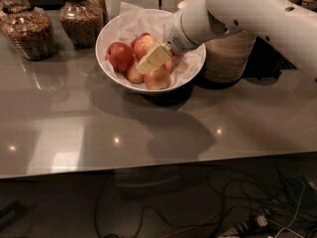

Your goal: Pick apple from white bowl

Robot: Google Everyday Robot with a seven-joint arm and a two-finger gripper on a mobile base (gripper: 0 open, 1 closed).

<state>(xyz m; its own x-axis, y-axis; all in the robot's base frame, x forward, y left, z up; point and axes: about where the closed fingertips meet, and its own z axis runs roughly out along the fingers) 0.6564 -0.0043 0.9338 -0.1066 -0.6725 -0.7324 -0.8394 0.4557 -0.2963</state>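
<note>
The white bowl (110, 29) sits at the back of the grey counter, lined with crinkled white paper. It holds several red and yellow apples: a red one (120, 56) at the left, a paler one (144, 42) behind, and two yellowish ones at the front (158, 78). My gripper (149, 61) reaches in from the right on the white arm (247, 14). Its cream-coloured fingers hang over the middle of the apple pile, close above the fruit.
Two glass jars of brown granola (28, 31) (81, 18) stand at the back left. A stack of beige disposable bowls (229, 58) stands right of the white bowl, partly behind the arm. The counter's front edge (148, 167) runs across; cables lie on the floor below.
</note>
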